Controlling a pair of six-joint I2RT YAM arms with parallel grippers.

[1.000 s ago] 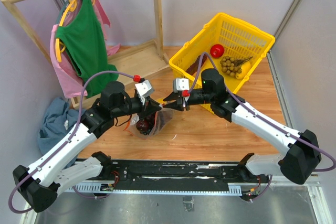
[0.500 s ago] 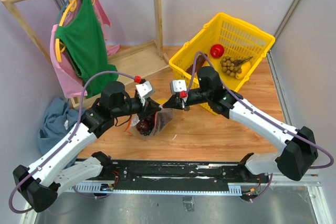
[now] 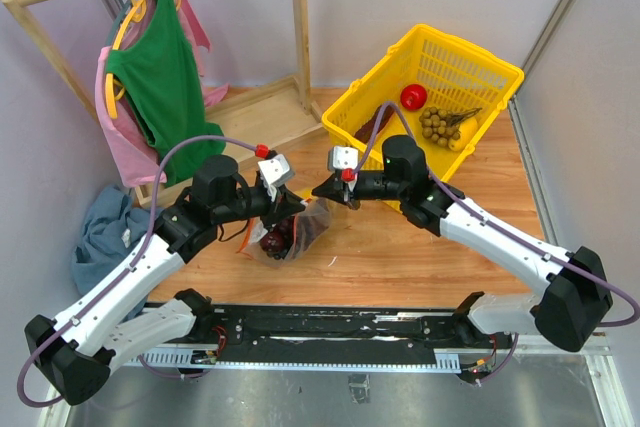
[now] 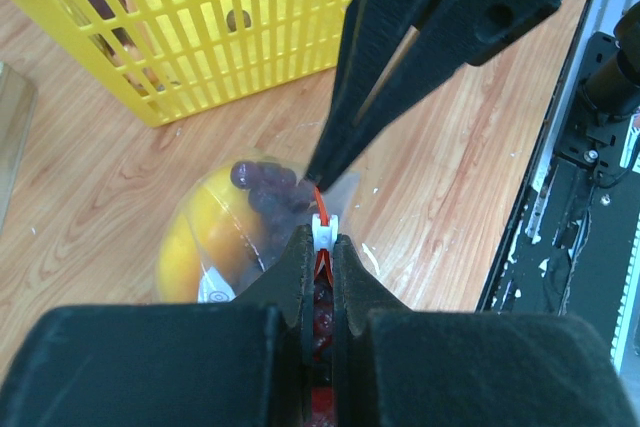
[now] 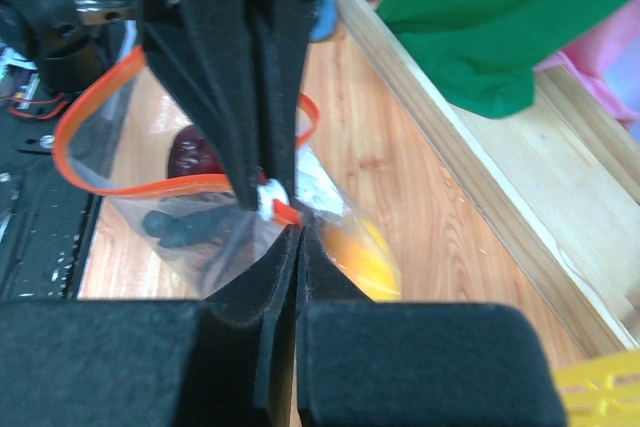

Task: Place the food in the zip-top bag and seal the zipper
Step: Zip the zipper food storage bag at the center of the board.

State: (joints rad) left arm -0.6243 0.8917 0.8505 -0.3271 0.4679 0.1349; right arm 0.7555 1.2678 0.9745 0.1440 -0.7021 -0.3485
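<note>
Red-orange zipper point(image 5: 130, 185) runs level between my two pincers, mouth upward. My left gripper point(image 4: 321, 245) is clamped on it at the white slider point(image 4: 323, 225), and my right gripper point(image 5: 298, 234) is pinched tight on its end. The zip-top bag point(image 3: 300, 232) sags below, over the wooden table point(image 3: 420, 257), near the yellow basket point(image 3: 470, 57). A green garment point(image 3: 160, 77) hangs back left.

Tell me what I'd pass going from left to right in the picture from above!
Blue cloth → green shirt → zip-top bag → yellow basket.
</note>
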